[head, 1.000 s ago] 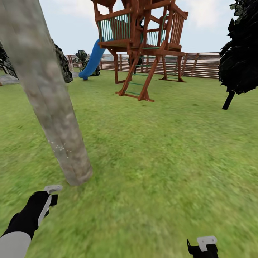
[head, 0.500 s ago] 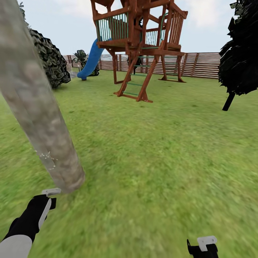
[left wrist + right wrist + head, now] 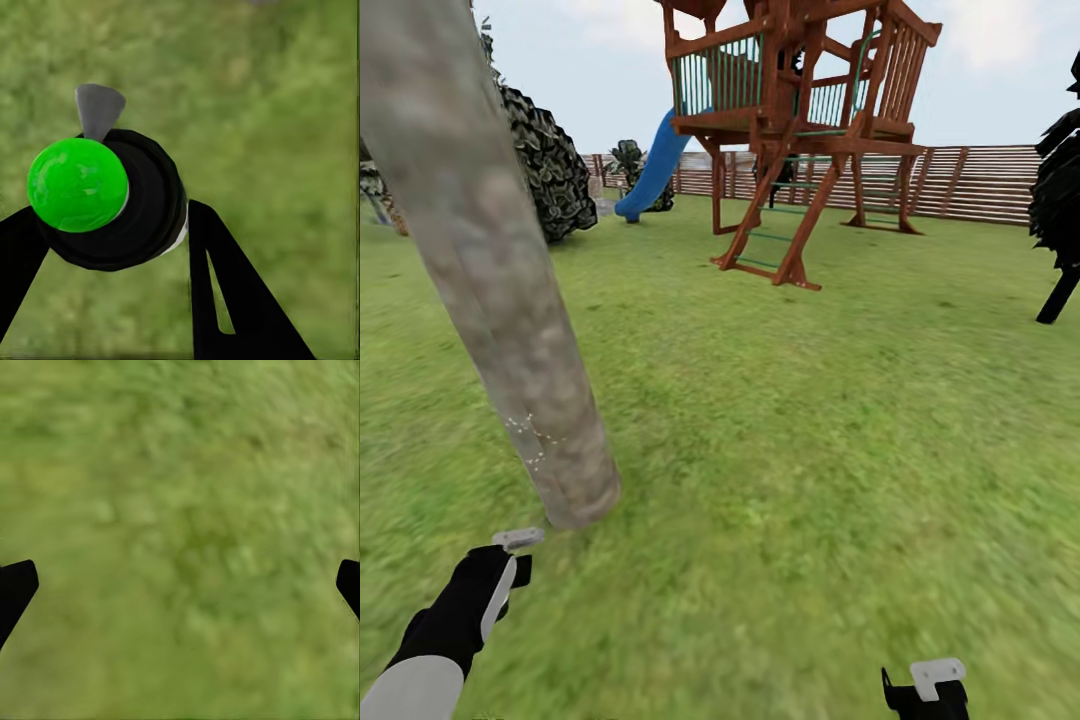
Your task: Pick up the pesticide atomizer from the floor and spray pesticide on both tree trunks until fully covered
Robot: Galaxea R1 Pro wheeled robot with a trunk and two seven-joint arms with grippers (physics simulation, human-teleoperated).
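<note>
Atomizer (image 3: 105,199) clamped between left gripper (image 3: 112,247) fingers

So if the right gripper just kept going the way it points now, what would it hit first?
Most likely the grass. In the right wrist view, the right gripper has its fingertips wide apart, with blurred lawn and nothing else between them. How far off the ground lies can't be judged.

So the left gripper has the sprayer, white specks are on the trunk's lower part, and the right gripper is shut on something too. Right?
Not quite: the right gripper is open and holds nothing; the right wrist view shows its fingers wide apart over bare grass. The rest stands: the left gripper holds the sprayer, and white specks dot the trunk low down.
</note>
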